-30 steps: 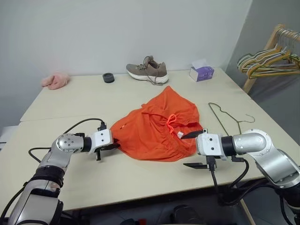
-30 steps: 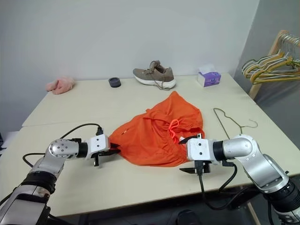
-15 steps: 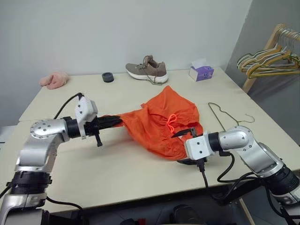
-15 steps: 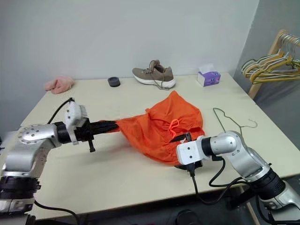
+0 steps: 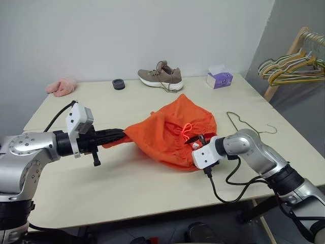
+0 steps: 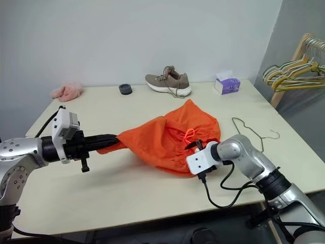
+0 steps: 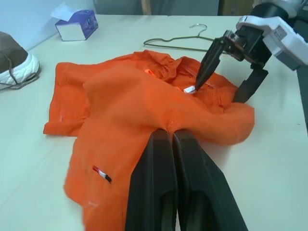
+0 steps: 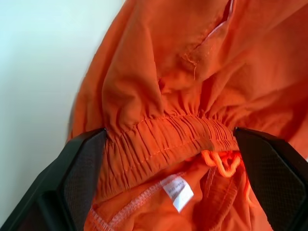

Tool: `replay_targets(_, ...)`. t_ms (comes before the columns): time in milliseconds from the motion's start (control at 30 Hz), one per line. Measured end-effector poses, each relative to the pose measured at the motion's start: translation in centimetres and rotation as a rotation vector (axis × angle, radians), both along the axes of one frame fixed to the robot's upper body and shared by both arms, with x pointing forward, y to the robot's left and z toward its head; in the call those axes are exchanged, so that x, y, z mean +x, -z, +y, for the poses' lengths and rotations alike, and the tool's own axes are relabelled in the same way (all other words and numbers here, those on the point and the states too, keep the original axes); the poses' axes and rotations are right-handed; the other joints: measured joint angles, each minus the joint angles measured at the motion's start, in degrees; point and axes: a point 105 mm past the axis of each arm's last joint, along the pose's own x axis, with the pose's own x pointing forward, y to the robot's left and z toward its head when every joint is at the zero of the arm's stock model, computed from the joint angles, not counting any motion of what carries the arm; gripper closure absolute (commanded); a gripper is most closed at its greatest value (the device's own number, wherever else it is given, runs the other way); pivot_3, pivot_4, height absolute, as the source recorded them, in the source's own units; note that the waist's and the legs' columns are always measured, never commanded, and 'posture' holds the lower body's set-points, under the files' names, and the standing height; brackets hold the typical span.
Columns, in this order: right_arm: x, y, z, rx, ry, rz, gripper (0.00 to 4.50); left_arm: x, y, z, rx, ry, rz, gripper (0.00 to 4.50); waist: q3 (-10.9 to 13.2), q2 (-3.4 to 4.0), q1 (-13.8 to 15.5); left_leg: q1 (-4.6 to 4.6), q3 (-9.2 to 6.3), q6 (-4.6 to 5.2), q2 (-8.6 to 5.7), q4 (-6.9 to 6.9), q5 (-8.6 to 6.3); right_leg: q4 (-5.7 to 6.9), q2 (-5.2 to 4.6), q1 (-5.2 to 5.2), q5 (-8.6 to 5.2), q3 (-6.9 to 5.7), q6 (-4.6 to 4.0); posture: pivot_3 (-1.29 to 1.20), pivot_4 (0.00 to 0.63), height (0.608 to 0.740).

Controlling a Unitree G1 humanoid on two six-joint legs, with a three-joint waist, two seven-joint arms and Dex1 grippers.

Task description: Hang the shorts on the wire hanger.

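Now left claw (image 5: pixel 116 135) pinches shorts (image 5: pixel 172 133); right claw (image 7: pixel 224 67) straddles waistband

sneaker (image 5: pixel 160 78), tissue box (image 5: pixel 219 80) — perhaps pink slipper (image 5: pixel 60 86)

No text, brand or number can be read in these pictures. The small white label (image 8: pixel 176 191) sewn inside the waistband of the orange shorts (image 5: pixel 170 133) carries faint print too blurred to read. The purple tissue box (image 5: pixel 219 79) at the far right of the counter (image 5: pixel 127 183) carries a print too small to read.
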Motion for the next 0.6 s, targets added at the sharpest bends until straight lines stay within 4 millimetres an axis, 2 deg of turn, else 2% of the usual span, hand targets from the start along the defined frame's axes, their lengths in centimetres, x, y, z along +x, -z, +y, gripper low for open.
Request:
replay_targets(133,0.3,0.8,0.4,-0.030,-0.024,-0.014,2.27,-0.1,0.1,0.0,0.001,-0.001,0.003,4.50,0.0,0.02,0.0,-0.02,0.00,0.00,0.00,-0.01,0.00,0.02,0.00,0.03,0.00,0.00,0.00,-0.19,0.000,0.740)
replay_targets(333,1.4,0.4,0.1,-0.020,0.010,-0.033,4.32,-0.3,0.8,0.5,0.005,-0.032,0.019,4.50,0.0,0.03,0.0,-0.01,-0.02,0.00,0.00,0.01,0.00,0.03,-0.01,0.03,0.01,0.01,-0.01,-0.19,0.000,0.740)
replay_targets(367,1.5,0.1,0.1,-0.016,0.014,-0.038,4.45,-0.2,0.9,0.6,0.007,-0.036,0.020,4.50,0.0,0.03,0.0,-0.01,-0.02,0.00,0.00,0.01,0.00,0.04,-0.01,0.03,0.01,0.01,-0.01,-0.19,0.000,0.740)
replay_targets(500,2.1,-1.3,-0.8,0.020,0.062,-0.027,4.45,-0.1,2.2,1.9,0.058,-0.091,0.017,4.50,0.0,0.05,0.0,-0.01,-0.03,0.00,0.00,-0.01,0.00,0.03,-0.05,0.03,0.01,0.00,-0.01,-0.18,0.000,0.740)
replay_targets(600,1.3,-3.0,-1.5,0.087,0.101,0.062,4.45,-1.0,4.4,4.0,0.189,-0.120,0.050,4.50,0.1,0.10,-0.1,-0.01,-0.03,0.00,0.00,-0.09,-0.01,0.01,-0.08,0.01,0.00,0.05,-0.02,-0.19,0.000,0.740)
